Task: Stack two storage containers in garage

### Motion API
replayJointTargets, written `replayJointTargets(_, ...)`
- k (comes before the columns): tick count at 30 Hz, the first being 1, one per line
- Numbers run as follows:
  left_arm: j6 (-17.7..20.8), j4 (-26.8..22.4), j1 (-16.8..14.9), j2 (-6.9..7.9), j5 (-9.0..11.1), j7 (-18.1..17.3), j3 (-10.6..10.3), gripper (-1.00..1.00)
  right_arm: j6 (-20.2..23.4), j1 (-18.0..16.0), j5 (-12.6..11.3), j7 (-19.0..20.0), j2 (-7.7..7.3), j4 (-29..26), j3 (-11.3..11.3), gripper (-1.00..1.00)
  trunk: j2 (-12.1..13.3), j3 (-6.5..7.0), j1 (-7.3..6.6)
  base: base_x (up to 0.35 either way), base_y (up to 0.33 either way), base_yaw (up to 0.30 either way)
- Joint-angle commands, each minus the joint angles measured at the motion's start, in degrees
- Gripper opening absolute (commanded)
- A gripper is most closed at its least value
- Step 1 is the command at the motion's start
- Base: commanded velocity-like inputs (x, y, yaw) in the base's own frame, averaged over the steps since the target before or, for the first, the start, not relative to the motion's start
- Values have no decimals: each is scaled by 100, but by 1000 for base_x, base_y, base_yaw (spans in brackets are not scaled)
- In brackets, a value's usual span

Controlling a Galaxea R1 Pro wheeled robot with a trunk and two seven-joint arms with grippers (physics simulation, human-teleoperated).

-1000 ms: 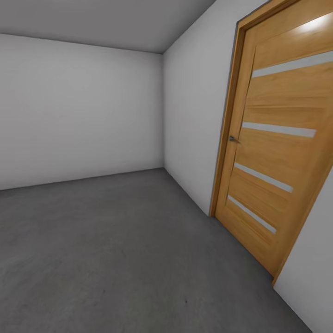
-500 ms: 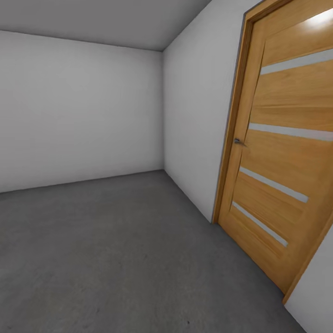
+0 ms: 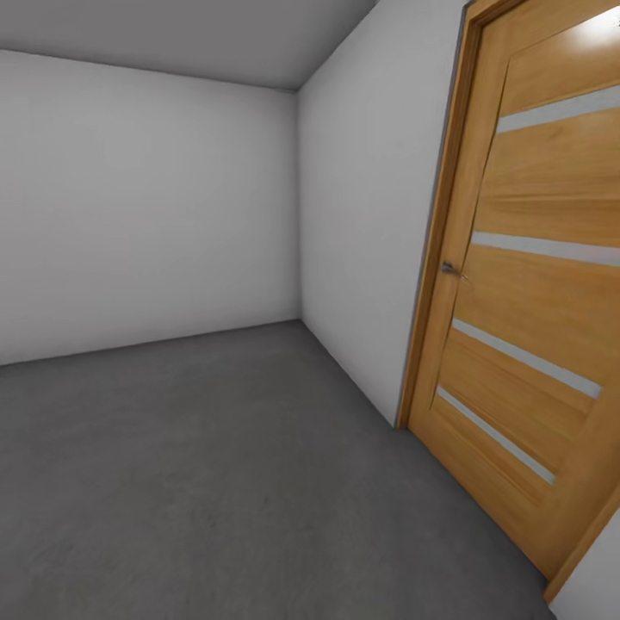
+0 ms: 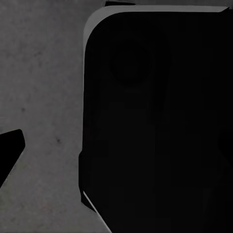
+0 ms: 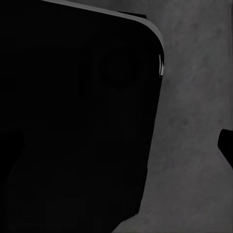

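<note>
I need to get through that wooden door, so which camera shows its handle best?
The head view: the handle sits clearly on the door's left edge, beside the white wall. The two wrist views show grey floor and dark robot parts.

floor (image 3: 215,465) ahead and below | door (image 3: 534,301) at right, in right wall (image 3: 370,215) | back wall (image 3: 146,207) behind floor

Dark grey mottled floor (image 3: 215,465), plain white walls (image 3: 146,207), honey-brown door (image 3: 534,301) with pale, perhaps frosted, stripes.
</note>
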Motion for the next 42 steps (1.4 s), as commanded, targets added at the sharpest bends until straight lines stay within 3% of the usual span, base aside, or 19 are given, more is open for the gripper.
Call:
replayJointTargets(1,-6,-1,-1,0,35,6,5,100,-11,-3,46,2,-2,5,-14,100,-2,-4,3,324,95,-223)
replayJointTargets(18,-25,-1,1,0,34,6,1,100,-4,-3,40,2,-3,5,-23,100,-2,-4,3,305,157,-246)
replayJointTargets(38,-58,-26,-1,-21,28,6,-6,100,13,-3,-20,2,3,5,-50,100,-2,-4,3,22,10,-253)
replayJointTargets(42,-58,-66,-1,-32,131,3,-11,100,13,-3,-18,2,3,5,-52,100,-2,-4,3,0,0,-264)
